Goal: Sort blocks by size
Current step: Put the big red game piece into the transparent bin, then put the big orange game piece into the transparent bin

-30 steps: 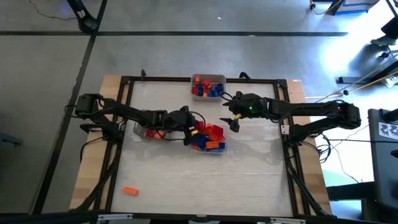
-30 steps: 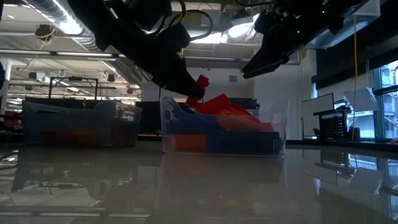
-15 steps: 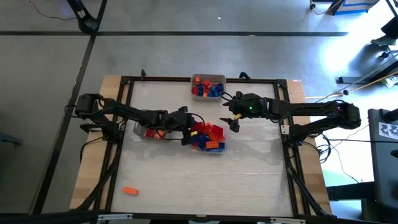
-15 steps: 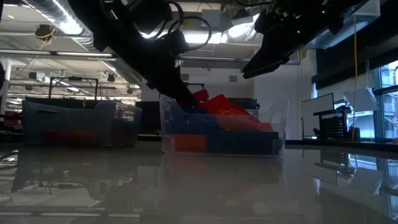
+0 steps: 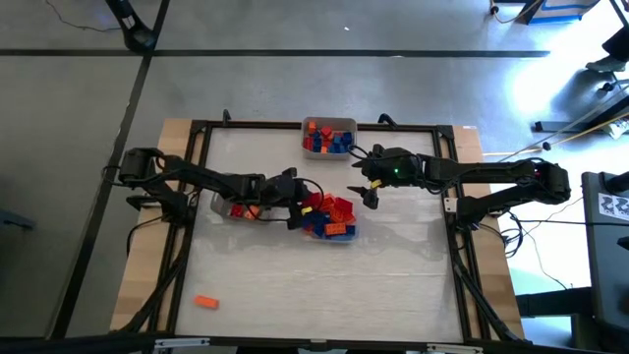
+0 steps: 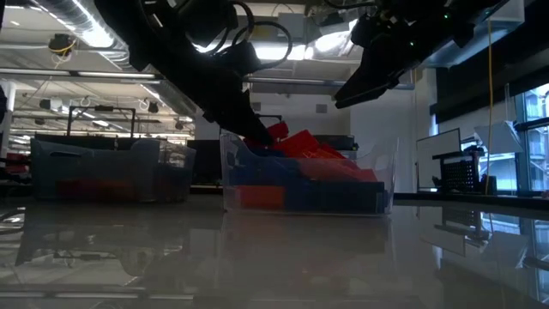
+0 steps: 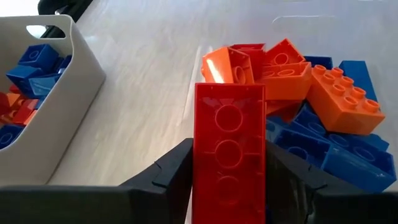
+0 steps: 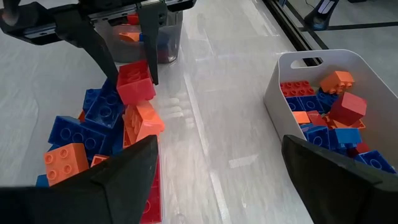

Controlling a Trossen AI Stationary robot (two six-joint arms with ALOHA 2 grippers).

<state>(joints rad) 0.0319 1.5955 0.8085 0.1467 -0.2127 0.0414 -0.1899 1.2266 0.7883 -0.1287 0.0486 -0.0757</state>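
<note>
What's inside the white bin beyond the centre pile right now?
The white bin holds a loose heap of blocks: mostly blue, with some red and orange on top. Lower layers and the bin's floor are covered by those upper bricks. No gripper is in it.

Bare table [image 5: 324, 285] toward the near edge, lone orange block [image 5: 204, 302], three bins [image 5: 327, 137] crowd the centre

1. The left arm reaches in low to the middle tray [image 5: 346, 236]; the left gripper [image 7: 228, 163] is clamped on a long red block [image 7: 229, 149].
2. The right gripper [image 5: 371, 197], fingers spread wide, hovers beside that tray.
</note>
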